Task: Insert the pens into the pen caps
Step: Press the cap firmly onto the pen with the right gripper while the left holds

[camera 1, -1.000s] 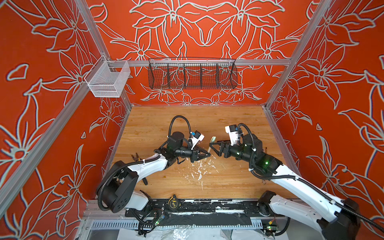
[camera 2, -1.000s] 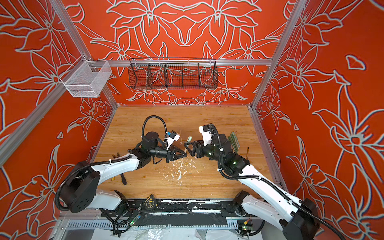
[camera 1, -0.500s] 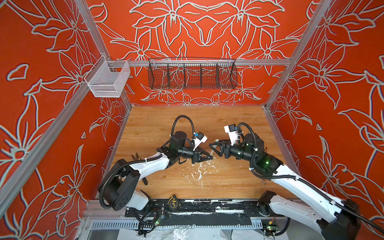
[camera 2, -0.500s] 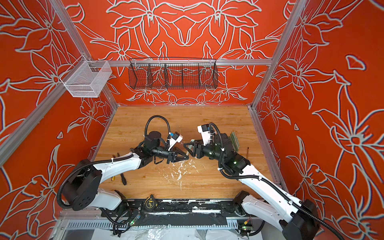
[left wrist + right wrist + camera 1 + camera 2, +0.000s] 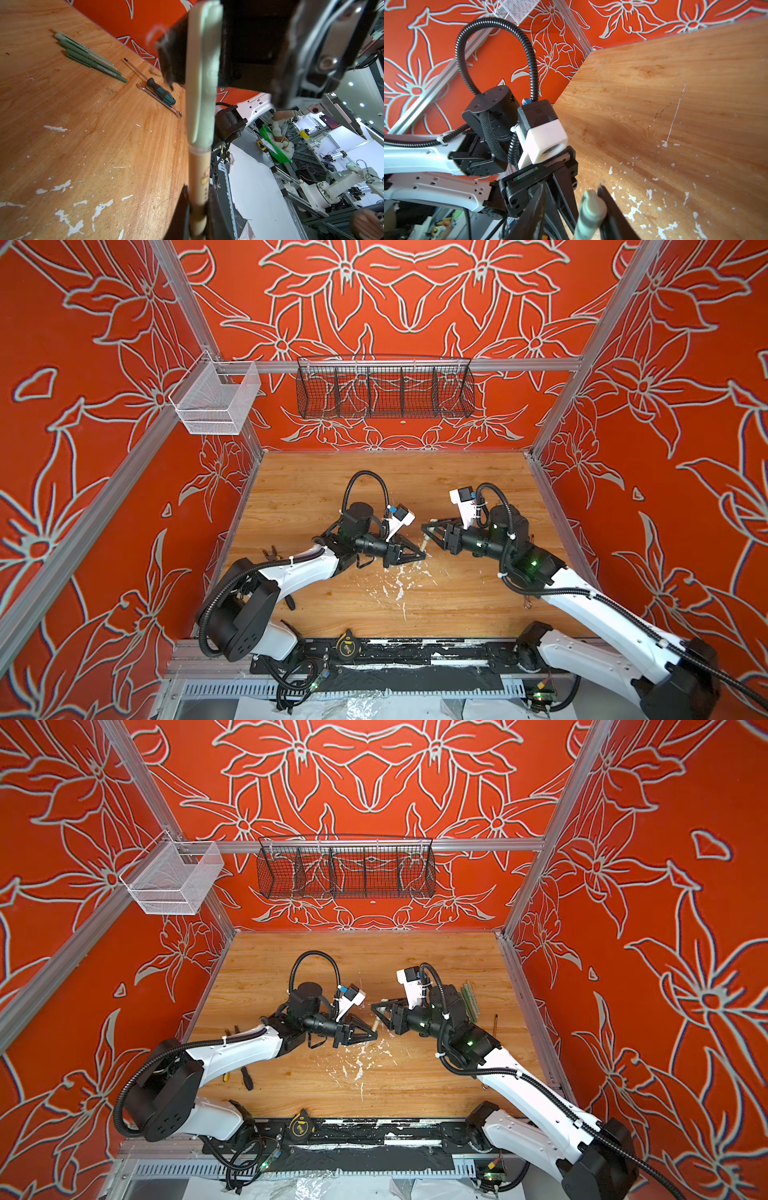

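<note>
The pen [image 5: 198, 166] has a smooth, round, tan barrel with a small print on it. It is held in the air over the middle of the bench [image 5: 83, 124], between the two arms. Its pale mint cap [image 5: 202, 83] is a matte, rounded tube with a flat clip down one side, and it meets the barrel at a thin white ring. The left gripper [image 5: 197, 193] is closed tight on the bare barrel, with a dark finger pressed to each side. The right gripper [image 5: 572, 187] is partly open around the cap's rounded end. One finger [image 5: 609, 207] lies against the cap and the other [image 5: 535, 207] stands off with a clear gap. Toward the far right of the bench, a row of green pens [image 5: 91, 59] lies flat, side by side and touching, in pale and darker green. Just beside them are a slim screwdriver [image 5: 161, 91] with a black and teal ribbed handle and a shiny metal wrench [image 5: 160, 99], lying close together. The bench is a light wood-grain board, scuffed and scratched, with chipped white paint flecks [image 5: 66, 218] scattered under the grippers. Around it stand orange-red walls [image 5: 415, 302] drawn with large pale flower outlines and framed by aluminium rails [image 5: 519, 364]. A long black wire basket [image 5: 384, 387] hangs on the far wall. A small white mesh basket [image 5: 216, 402] hangs at the far left corner.
</note>
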`<act>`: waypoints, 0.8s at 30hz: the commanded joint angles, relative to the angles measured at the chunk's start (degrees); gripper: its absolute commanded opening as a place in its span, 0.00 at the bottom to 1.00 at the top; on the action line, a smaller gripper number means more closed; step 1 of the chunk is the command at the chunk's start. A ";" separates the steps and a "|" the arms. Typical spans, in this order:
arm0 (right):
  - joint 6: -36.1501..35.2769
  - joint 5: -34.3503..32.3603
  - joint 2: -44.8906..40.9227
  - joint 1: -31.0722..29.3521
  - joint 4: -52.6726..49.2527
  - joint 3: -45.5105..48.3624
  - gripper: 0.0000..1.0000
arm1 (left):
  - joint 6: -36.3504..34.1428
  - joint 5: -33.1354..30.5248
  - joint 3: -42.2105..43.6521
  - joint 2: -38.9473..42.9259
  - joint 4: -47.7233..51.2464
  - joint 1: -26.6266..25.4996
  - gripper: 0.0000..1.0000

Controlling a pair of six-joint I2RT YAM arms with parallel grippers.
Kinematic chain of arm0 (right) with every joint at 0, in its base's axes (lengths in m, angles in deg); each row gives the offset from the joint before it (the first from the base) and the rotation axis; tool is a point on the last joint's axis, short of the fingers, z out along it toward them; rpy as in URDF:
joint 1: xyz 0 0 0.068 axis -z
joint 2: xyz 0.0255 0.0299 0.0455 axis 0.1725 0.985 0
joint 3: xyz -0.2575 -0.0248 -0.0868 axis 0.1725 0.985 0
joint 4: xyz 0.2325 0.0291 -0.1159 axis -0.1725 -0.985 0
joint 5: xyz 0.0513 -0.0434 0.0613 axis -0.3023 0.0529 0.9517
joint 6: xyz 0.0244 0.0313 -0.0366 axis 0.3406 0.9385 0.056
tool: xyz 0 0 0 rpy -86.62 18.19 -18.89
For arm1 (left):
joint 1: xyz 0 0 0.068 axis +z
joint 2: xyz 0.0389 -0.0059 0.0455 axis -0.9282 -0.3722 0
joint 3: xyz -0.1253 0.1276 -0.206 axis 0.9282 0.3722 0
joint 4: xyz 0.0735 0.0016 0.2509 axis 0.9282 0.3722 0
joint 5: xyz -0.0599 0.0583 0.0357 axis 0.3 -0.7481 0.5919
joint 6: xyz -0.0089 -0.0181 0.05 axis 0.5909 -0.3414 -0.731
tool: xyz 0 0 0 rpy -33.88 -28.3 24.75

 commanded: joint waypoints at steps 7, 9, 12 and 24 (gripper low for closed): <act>1.19 1.24 0.03 0.28 2.68 0.53 0.19 | 1.41 0.64 -0.51 2.56 -3.68 -0.21 0.00; 2.14 1.74 0.35 0.28 3.49 0.84 0.12 | 1.32 0.19 -0.56 3.17 -3.82 -0.21 0.00; 3.77 2.61 1.29 0.28 3.21 0.47 0.00 | 1.14 -1.11 -0.25 4.12 -4.77 -0.21 0.00; 7.46 3.58 0.30 -1.99 8.92 7.41 0.00 | -0.23 -4.31 -3.50 3.77 -7.30 0.31 0.00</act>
